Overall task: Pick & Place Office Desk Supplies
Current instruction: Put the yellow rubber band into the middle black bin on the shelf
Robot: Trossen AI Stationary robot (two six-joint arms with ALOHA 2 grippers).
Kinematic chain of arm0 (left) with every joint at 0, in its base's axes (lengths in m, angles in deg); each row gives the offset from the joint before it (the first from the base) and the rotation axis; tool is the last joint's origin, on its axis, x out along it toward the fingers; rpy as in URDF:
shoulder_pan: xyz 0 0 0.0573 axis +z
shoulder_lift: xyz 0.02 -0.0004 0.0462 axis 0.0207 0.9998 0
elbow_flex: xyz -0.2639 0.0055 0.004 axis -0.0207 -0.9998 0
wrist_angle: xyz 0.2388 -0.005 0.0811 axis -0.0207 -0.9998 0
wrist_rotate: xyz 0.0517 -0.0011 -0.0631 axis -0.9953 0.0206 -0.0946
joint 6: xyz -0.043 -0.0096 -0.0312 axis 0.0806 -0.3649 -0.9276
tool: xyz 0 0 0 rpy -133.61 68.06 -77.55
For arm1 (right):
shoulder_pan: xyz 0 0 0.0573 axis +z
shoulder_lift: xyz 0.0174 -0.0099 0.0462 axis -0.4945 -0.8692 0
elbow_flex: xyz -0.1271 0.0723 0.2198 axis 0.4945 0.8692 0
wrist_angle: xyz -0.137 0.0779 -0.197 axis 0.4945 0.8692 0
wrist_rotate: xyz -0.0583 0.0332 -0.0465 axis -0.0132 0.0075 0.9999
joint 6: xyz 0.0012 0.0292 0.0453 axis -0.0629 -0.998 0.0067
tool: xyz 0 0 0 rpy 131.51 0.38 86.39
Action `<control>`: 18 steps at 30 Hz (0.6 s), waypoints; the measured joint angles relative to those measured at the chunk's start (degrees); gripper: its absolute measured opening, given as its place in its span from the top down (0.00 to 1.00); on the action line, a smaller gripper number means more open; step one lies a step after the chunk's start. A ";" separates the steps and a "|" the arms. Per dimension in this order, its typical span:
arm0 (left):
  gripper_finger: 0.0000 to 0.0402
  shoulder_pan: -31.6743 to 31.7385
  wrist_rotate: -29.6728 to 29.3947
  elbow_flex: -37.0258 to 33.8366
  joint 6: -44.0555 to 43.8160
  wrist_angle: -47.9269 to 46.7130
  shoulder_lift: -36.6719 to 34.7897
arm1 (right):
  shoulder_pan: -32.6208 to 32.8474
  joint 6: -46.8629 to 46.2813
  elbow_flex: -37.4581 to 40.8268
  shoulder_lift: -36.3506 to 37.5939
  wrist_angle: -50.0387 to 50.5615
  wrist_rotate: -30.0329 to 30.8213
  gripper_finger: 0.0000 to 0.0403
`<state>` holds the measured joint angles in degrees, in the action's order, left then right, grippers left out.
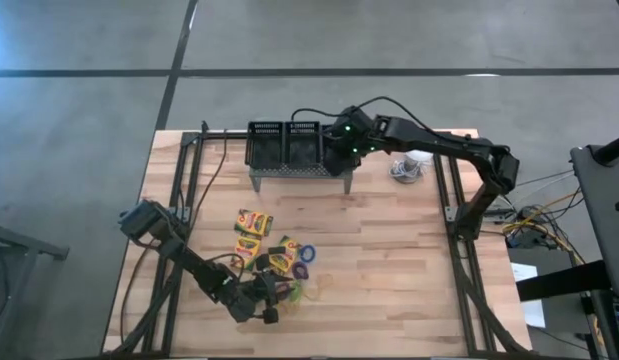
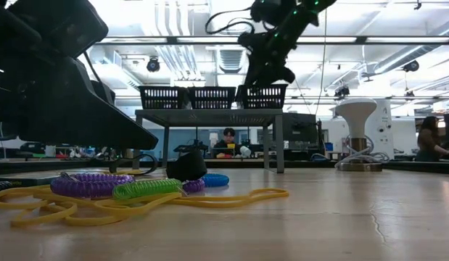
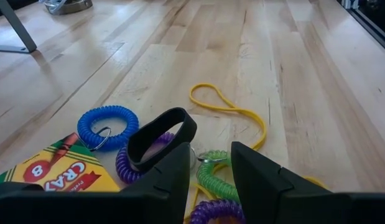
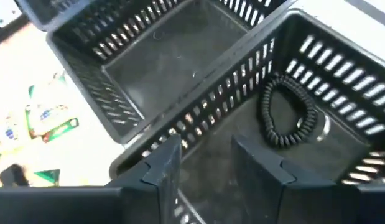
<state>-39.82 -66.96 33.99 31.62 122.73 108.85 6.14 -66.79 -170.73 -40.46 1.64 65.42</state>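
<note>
My left gripper (image 3: 211, 168) is open, low over a pile of loops at the table's near left (image 1: 274, 305). A black band loop (image 3: 161, 137) stands tilted on a purple coil (image 3: 127, 165) right in front of one finger. A green coil (image 3: 211, 180), a blue coil (image 3: 107, 124), a yellow band (image 3: 236, 109) and a crayon box (image 3: 49, 171) lie around it. More crayon boxes (image 1: 254, 222) lie on the table. My right gripper (image 4: 208, 162) is open above the right-hand mesh basket (image 2: 264, 94), where a black coil (image 4: 288, 118) lies on the floor. My left gripper has one finger (image 3: 170, 171) in front of the black band loop's near end and hides it. I cannot tell whether the finger touches the loop. The loop rests on the purple coil.
Three black mesh baskets (image 1: 285, 145) stand in a row on the grey metal stand (image 2: 209, 114) at the table's far side. A white dome object (image 1: 414, 160) stands to their right. Bare wood (image 1: 409, 250) lies on the table's right half. People show in the room behind (image 2: 228, 141).
</note>
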 joint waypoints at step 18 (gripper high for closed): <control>0.70 0.19 0.02 0.01 -0.31 -0.42 0.00 | 0.12 3.29 -9.03 -5.26 2.72 0.27 0.81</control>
<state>-39.63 -66.94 34.00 31.31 122.32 108.85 6.26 -63.49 -179.76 -45.71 4.36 65.69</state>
